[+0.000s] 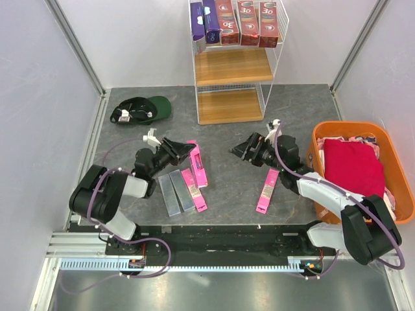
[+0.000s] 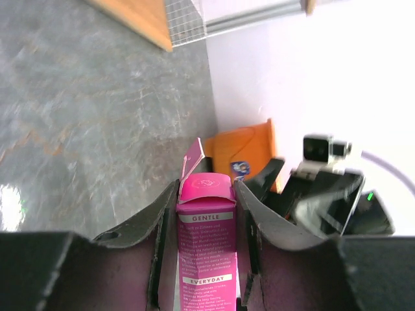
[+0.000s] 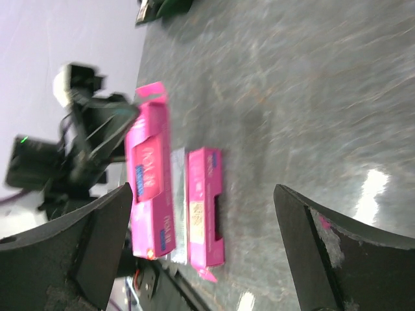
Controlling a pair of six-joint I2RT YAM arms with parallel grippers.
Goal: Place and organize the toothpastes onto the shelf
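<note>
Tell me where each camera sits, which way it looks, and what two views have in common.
Top external: above and behind the bases, looking down on the table and the shelf; both arms show.
Left wrist: on the left arm, facing along the left gripper, shut on a pink carton, toward the orange basket; its fingers show.
Right wrist: on the right arm, facing across the table through the open right gripper; its fingers show.
Shared: both wrist views show that held pink carton.

Top of the shelf (image 1: 233, 67) and its toothpastes (image 1: 240, 23) are cropped.
</note>
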